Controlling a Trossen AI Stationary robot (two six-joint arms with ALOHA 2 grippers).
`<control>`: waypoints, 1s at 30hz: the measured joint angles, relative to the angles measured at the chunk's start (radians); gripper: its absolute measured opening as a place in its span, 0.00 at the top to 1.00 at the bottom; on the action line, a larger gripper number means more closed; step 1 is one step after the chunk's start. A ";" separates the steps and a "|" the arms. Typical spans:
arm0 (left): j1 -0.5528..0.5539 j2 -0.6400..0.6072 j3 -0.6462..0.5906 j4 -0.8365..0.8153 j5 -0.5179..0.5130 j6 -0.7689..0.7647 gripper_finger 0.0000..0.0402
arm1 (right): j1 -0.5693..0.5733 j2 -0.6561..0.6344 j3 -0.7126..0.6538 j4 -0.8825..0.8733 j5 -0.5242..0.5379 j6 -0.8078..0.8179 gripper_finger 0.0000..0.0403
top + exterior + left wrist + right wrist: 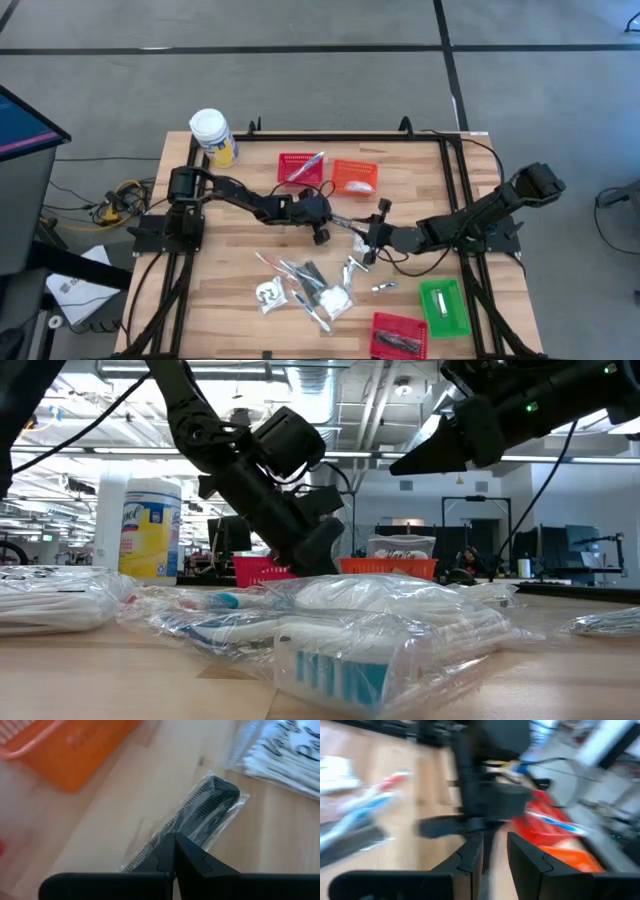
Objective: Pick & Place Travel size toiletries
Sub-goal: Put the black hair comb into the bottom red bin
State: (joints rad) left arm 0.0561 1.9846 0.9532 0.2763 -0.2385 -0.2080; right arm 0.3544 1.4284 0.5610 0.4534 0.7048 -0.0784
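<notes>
Two grippers mid-table. Left gripper [175, 851] clenched on wrapped comb [200, 815], its length running toward 4 o'clock. Right gripper [494, 851] part-open, empty.

You are looking at a wooden desk [240, 300] carrying a yellow jar [213, 137], red [299, 168] and orange [354, 177] baskets at the back, green [444, 306] and red [398, 335] baskets in front, and wrapped toiletries [305, 288] lying scattered mid-desk.

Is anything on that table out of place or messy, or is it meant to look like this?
Mostly the heap: clear-wrapped toiletries lie scattered across the table, overlapping, not in the baskets. A wrapped black comb is held in the left gripper, near the orange basket. Nothing looks spilled or broken.
</notes>
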 joint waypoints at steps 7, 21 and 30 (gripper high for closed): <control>0.009 -0.002 0.001 -0.016 0.014 -0.096 1.00 | -0.056 0.000 0.000 -0.041 -0.263 0.070 0.80; -0.074 -0.086 -0.002 -0.016 -0.006 -0.084 1.00 | -0.112 0.000 0.007 -0.180 -0.377 0.239 0.89; -0.082 -0.113 -0.002 -0.105 -0.074 -0.062 1.00 | -0.053 0.000 0.136 -0.381 -0.207 0.265 1.00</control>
State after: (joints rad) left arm -0.0261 1.8713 0.9508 0.1712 -0.3130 -0.2699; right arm 0.3019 1.4288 0.6968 0.0721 0.4979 0.1863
